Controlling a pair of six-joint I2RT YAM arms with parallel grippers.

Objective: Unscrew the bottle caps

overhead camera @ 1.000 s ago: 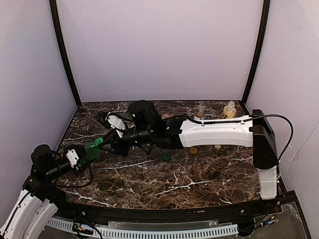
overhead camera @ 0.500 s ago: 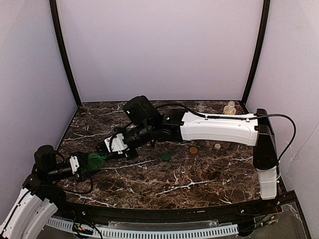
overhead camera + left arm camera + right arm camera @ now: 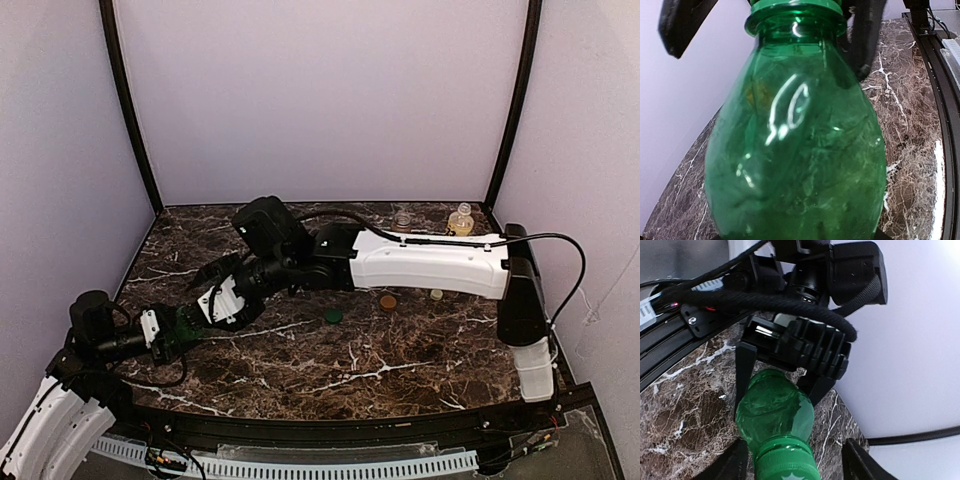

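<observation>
So, the left gripper point(image 3: 775, 405) is clamped on the belly of the green bottle point(image 3: 795, 150) near the front-left corner of the table point(image 3: 400, 370). It tips the bottle toward the other arm, I'd guess so it can't spin while the wide-open right gripper point(image 3: 795, 445) straddles its cap point(image 3: 787, 462) without touching. Count-wise that's one cap on and three loose mid-table: green cap point(image 3: 333, 316), brown cap point(image 3: 387, 301), white cap point(image 3: 436, 295). I only spot three bottles, with the brownish bottle point(image 3: 402, 220) and orange bottle point(image 3: 460, 218) in the back-right corner.
</observation>
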